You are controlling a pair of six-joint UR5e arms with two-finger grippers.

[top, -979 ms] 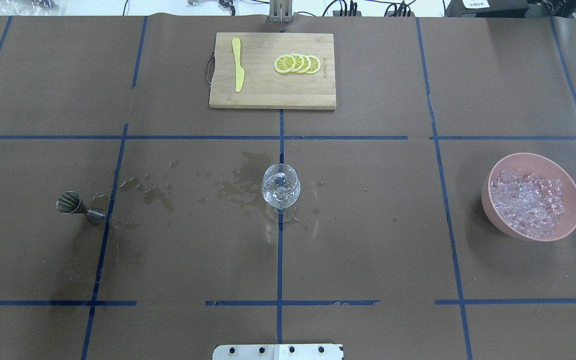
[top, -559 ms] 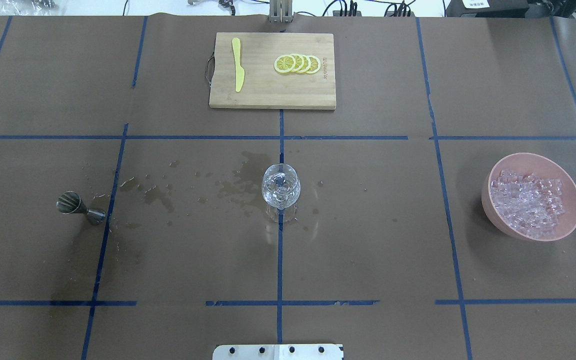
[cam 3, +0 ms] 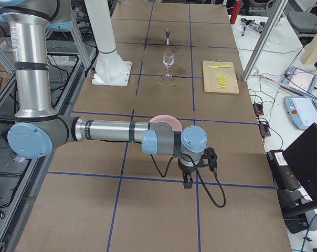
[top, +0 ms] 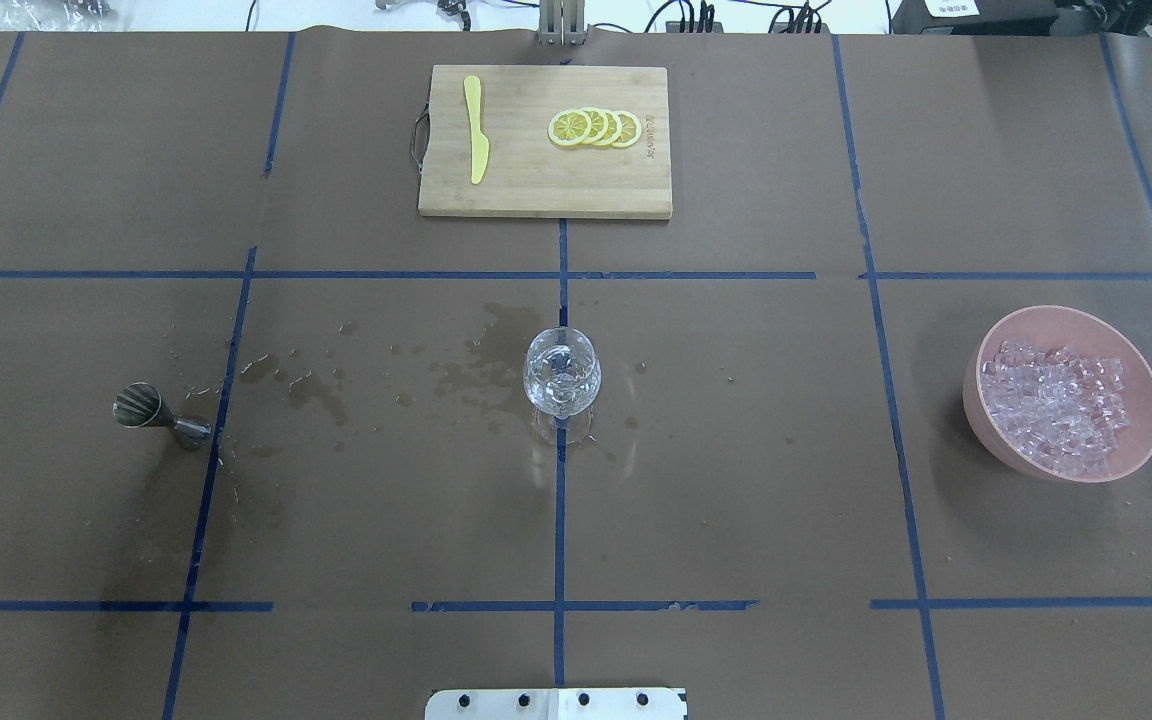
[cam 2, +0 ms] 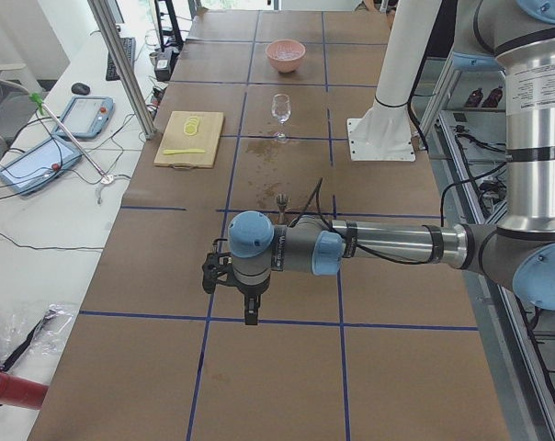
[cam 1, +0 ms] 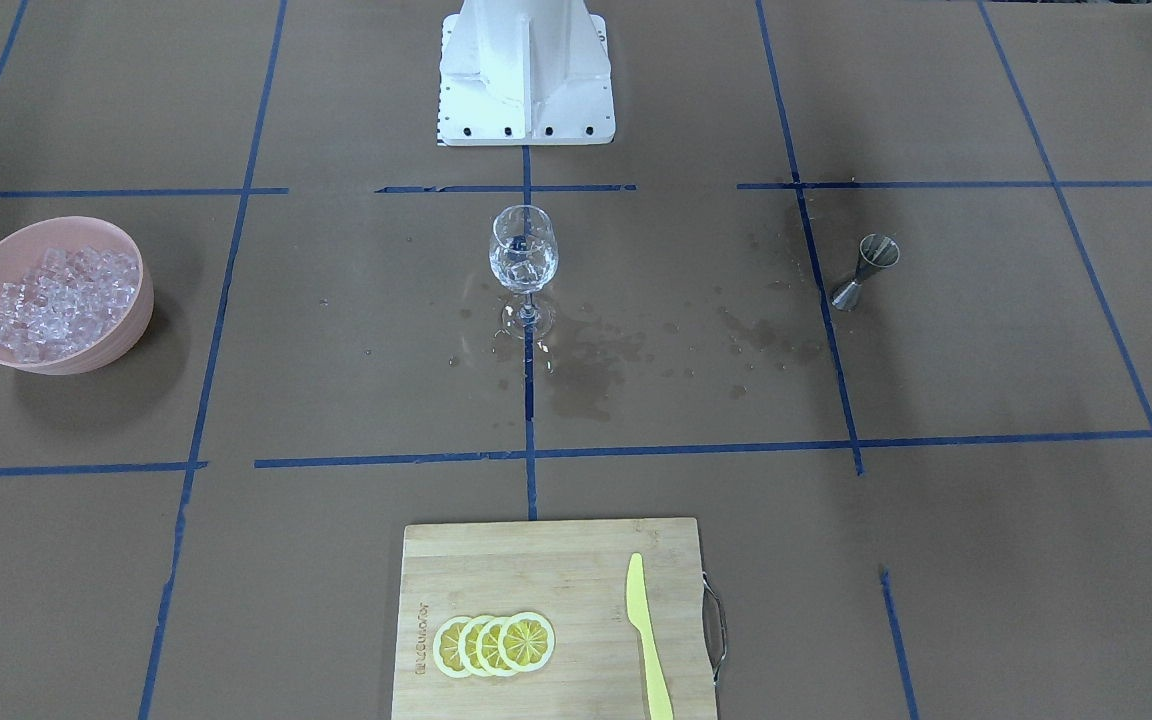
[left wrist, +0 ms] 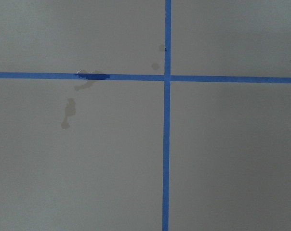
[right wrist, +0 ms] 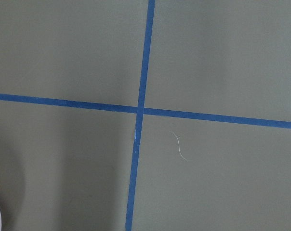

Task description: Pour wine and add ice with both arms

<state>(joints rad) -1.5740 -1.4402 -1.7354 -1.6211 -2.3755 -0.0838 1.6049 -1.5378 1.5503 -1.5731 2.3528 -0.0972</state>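
Well, at the far left end of the table [top: 736,500] the left arm [cam 2: 388,243] lies stretched out low and level, and the left gripper [cam 2: 251,318] hangs from it pointing straight down over a blue tape line [cam 2: 287,322]. From the side I cannot tell if its fingers are wide or narrow, and its own wrist camera shows only a cross of tape and some small spots on the brown paper. Next comes a small metal jigger [top: 161,417], standing alone, well apart from that gripper. Wet stains [top: 306,385] spread from near the jigger toward the middle. At the middle stands the wine glass [top: 561,372], upright on a tape line; clear pieces glitter inside it, and I cannot tell if liquid is there too. Behind the glass, at the far edge, a wooden cutting board [top: 536,185] carries a yellow knife [top: 476,130] and a row of overlapping lemon slices [top: 596,128]. Further right sits the pink bowl [top: 984,425], and the ice [top: 1056,405] is heaped inside it as a shining pile, well apart from the glass. At the right end the right arm [cam 3: 111,130] is also stretched low, with the right gripper [cam 3: 187,181] pointing down just beyond the bowl; again I cannot tell whether it is wide or narrow.
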